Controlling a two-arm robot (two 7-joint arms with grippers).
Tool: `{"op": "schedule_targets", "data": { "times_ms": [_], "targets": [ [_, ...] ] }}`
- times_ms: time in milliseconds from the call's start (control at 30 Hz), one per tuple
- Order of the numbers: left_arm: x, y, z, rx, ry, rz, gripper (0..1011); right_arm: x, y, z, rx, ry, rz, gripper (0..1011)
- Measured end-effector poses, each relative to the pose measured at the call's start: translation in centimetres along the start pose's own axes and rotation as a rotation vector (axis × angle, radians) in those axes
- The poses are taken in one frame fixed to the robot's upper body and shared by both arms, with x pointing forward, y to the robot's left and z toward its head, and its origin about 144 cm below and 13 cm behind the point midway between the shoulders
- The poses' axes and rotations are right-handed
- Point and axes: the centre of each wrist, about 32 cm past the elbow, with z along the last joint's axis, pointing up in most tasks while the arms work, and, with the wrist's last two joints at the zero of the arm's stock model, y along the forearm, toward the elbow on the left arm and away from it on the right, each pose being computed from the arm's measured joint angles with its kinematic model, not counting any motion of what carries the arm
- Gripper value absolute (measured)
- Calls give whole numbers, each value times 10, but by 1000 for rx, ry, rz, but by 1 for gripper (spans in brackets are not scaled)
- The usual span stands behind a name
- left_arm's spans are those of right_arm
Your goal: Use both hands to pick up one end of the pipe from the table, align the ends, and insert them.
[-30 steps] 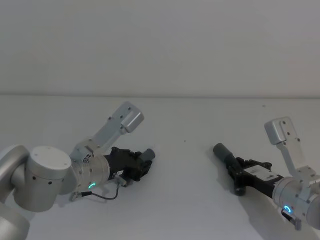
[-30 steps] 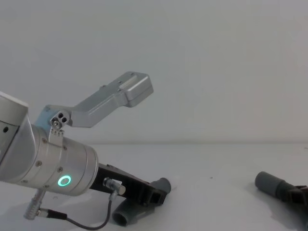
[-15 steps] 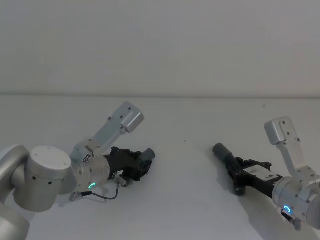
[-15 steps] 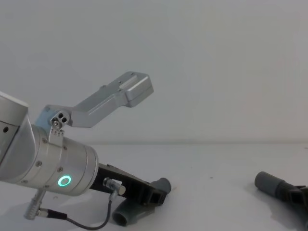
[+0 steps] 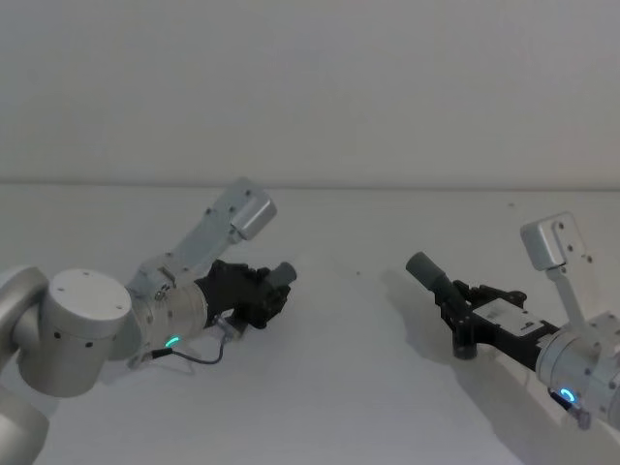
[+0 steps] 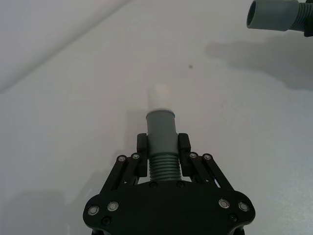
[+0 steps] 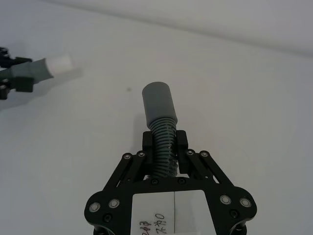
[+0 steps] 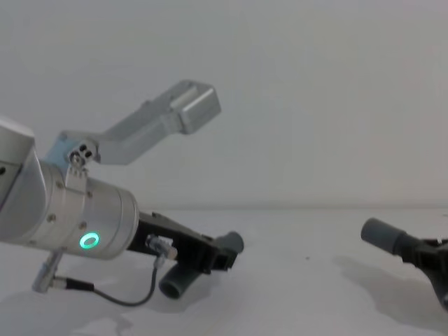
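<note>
The white table point(image 5: 349, 387) runs back to a pale grey wall point(image 5: 310, 87). Toward its left edge the left gripper point(image 5: 272, 292) pinches the white-tipped pipe piece point(image 6: 161, 132) by its grey cuff. Toward the right edge the right gripper point(image 5: 453, 308) pinches the plain-cuffed piece point(image 7: 157, 100). The two pieces point at each other, well apart.

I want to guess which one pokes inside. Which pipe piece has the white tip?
The pipe piece in the left gripper: its grey cuff ends in a short white tip. The other piece, in the right gripper, has a plain grey cuff.
</note>
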Motion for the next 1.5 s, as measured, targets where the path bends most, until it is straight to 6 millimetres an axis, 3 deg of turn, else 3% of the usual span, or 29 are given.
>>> {"op": "schedule_targets", "data": {
  "times_ms": [300,900,1500],
  "targets": [
    [10,8,8,-40,-46,-7,357,14,-7,6,69,-92,74,264],
    [50,30,25,-84,-187,-177,357,48,-20,21,118,-316,286,264],
    [81,47,44,-106,-354,-345,357,60,-24,32,137,-404,372,264]
  ]
}}
